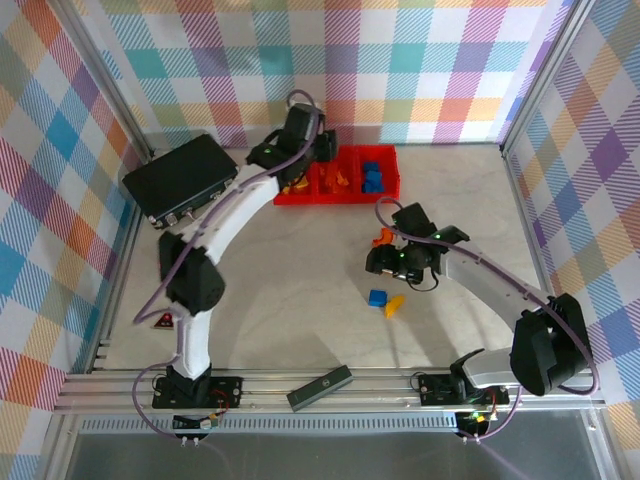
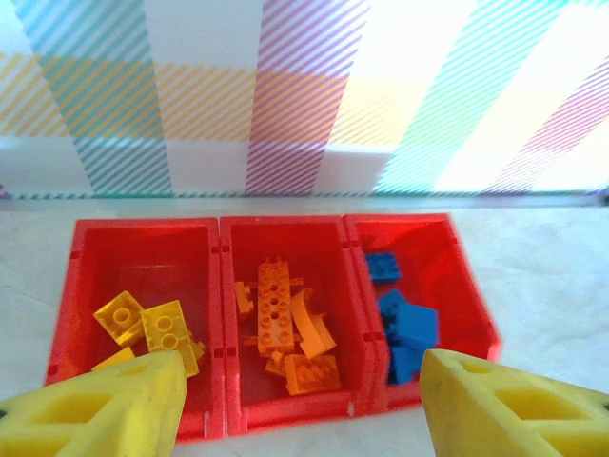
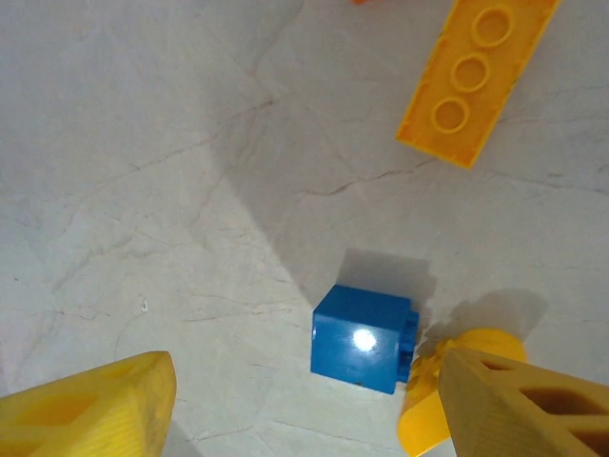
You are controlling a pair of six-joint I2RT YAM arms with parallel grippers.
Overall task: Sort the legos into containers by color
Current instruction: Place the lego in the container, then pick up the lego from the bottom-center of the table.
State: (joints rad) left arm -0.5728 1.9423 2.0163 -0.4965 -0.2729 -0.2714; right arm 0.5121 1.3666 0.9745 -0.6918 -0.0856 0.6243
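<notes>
- Hovered above the containers (image 2: 217, 286) with the left gripper (image 2: 303, 381), jaws spread wide and nothing between them: a stance fit for dropping a piece in, not for carrying one.
- Read the bins as sorted so far, with yellow bricks (image 2: 143, 324) in the left one, orange bricks (image 2: 276, 314) in the middle and blue bricks (image 2: 407, 324) in the right, so each colour had its own compartment.
- Pointed the right gripper (image 3: 306, 371) at a tilt down at the table (image 3: 143, 143), jaws likewise wide apart and empty.
- Framed a blue brick (image 3: 362, 338) between its fingers, nearer one than the other, probably to line up a pick bound for the right bin.
- Noticed a yellow piece (image 3: 419, 424) just beside that brick, perhaps touching it, partly tucked under one finger; judged a risk of nudging or pinching both together.
- Found a long studded plate (image 3: 476, 76), yellow-orange, lying flat and well apart from the pair, seemingly one for a separate trip.
- Counted few loose legos (image 1: 377, 297) outside the bins from above, hence judged the sorting close to done.
</notes>
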